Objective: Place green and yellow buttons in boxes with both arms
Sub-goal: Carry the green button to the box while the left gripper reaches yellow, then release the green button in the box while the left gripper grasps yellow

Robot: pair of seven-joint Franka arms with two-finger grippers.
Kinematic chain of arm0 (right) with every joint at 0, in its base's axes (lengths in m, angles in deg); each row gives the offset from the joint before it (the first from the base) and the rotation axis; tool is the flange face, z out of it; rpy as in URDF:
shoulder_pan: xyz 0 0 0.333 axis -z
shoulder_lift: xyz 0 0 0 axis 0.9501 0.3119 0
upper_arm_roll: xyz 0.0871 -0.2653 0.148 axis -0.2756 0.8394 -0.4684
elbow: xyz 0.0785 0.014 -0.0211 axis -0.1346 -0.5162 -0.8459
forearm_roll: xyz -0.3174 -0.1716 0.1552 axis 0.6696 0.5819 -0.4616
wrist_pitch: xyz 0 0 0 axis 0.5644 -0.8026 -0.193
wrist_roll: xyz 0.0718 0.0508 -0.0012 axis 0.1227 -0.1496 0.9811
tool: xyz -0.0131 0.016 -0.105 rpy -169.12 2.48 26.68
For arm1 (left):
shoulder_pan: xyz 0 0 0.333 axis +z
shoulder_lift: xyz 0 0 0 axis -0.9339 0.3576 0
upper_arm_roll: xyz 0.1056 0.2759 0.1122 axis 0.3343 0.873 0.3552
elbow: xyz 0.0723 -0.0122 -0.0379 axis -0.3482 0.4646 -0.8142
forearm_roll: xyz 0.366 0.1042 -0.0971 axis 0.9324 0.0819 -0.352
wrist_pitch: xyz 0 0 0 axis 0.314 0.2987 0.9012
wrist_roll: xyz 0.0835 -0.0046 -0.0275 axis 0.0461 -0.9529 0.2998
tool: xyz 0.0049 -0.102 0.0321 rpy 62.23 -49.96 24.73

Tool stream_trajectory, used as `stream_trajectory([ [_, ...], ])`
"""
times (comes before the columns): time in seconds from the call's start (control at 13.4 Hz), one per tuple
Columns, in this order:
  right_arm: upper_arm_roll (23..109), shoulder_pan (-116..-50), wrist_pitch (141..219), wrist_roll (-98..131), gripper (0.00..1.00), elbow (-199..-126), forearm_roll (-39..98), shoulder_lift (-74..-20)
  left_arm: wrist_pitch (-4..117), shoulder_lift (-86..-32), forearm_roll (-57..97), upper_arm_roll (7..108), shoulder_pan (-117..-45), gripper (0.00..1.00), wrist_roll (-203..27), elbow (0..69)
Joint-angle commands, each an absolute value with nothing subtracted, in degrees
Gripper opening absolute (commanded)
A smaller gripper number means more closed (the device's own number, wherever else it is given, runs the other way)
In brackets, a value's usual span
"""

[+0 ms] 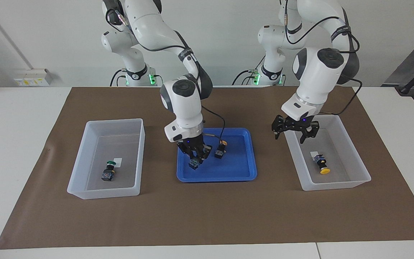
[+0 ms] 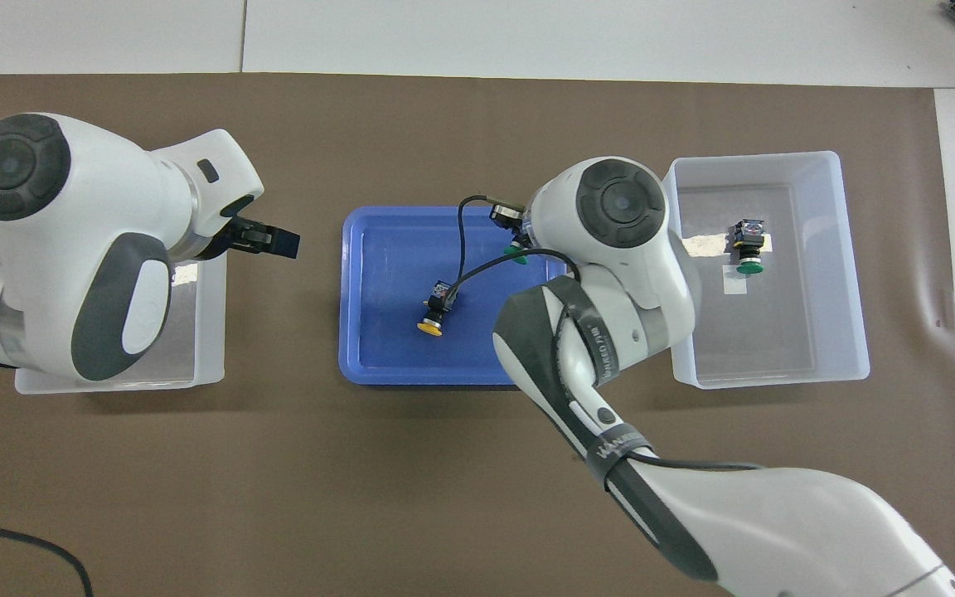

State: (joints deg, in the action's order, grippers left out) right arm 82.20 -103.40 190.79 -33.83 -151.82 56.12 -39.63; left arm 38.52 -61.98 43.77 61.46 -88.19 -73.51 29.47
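while the left gripper [image 1: 294, 130] hangs with its fingers [image 1: 304, 136] spread wide and empty over the rim of the box [image 1: 350, 184] at the left arm's end, a yellow button [image 1: 322, 167] lies inside that box. the right gripper [image 1: 194, 158] is over the blue tray [image 1: 243, 175], fingers pinched on a green button [image 1: 193, 164] just lifted off it. another yellow button [image 1: 221, 148] lies in the tray. one more green button [image 1: 108, 172] lies in the other box [image 1: 84, 190].
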Motion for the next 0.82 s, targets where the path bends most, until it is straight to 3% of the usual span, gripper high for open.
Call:
stream_trajectory([
  [0.0, 81.38, -96.11, 183.28, -20.93, 0.00, -153.75, 56.74, -46.85, 41.20, -62.51, 43.29, 62.33, -94.43, 1.00, -78.31, 31.04],
  [0.3, 81.29, -86.00, 175.52, 9.02, 0.00, -160.40, 56.56, -52.74, 49.73, -60.77, 43.29, 62.24, -102.34, 1.00, -86.74, 35.35],
  [0.52, 81.30, -80.02, 183.57, 25.32, 0.00, -172.18, 56.56, -56.35, 56.74, -55.85, 43.29, 62.33, -104.47, 1.00, -88.43, 36.57],
  [0.75, 81.29, -79.47, 189.64, 25.11, 0.00, -178.78, 56.38, -55.66, 62.81, -51.28, 43.29, 62.33, -105.78, 1.00, -88.69, 37.63],
])
